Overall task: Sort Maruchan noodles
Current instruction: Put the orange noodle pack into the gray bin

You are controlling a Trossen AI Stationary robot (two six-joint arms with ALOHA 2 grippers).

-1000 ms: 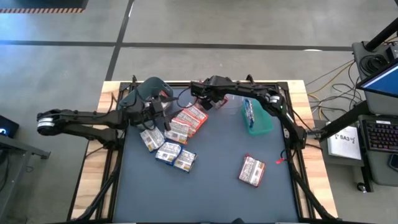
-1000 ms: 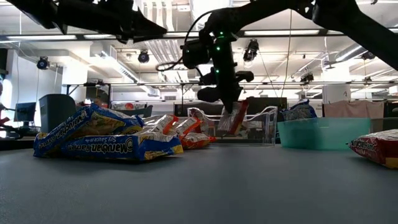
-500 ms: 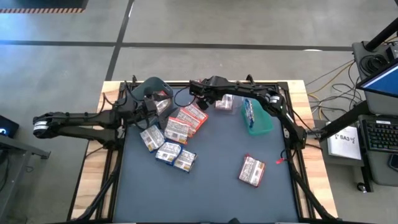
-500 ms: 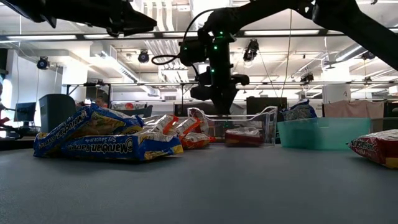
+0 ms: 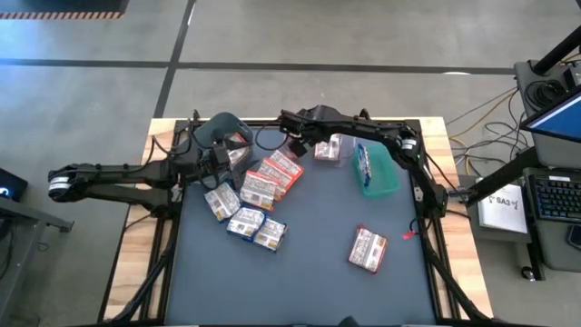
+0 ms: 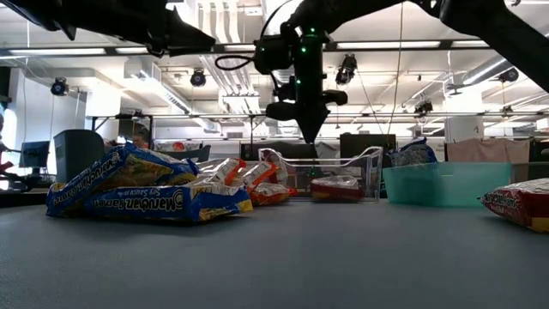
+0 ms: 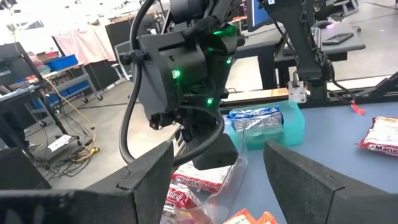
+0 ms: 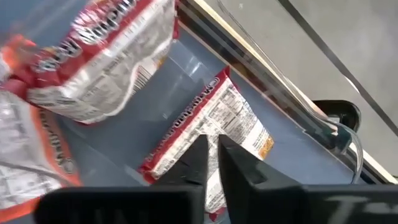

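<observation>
The Maruchan noodles show as a pile of blue, orange and maroon packets point(image 5: 252, 195) point(image 6: 146, 193) left of the table's middle. A lone maroon packet point(image 5: 368, 248) lies flat at the near right. Another maroon packet point(image 8: 217, 130) point(image 6: 336, 187) lies flat in the clear bin point(image 5: 331, 150), and a blue one point(image 5: 364, 165) stands in the green bin point(image 5: 383, 182). My right gripper point(image 6: 307, 133) point(image 8: 211, 155) hangs shut and empty above the clear bin. My left gripper point(image 7: 214, 180) point(image 5: 229, 162) stays open by the grey bin point(image 5: 221, 130), holding nothing.
The three bins line the far edge: grey at the left, clear in the middle, green point(image 6: 446, 184) to the right. The near edge of the blue-grey table top point(image 5: 300, 282) is bare. Cables and a desk stand beyond the right edge.
My right gripper has let go of the maroon packet, which hung upright in its fingers over the clear bin and has fallen flat into the bin. The gripper has then gone straight up, its fingers shut again.
</observation>
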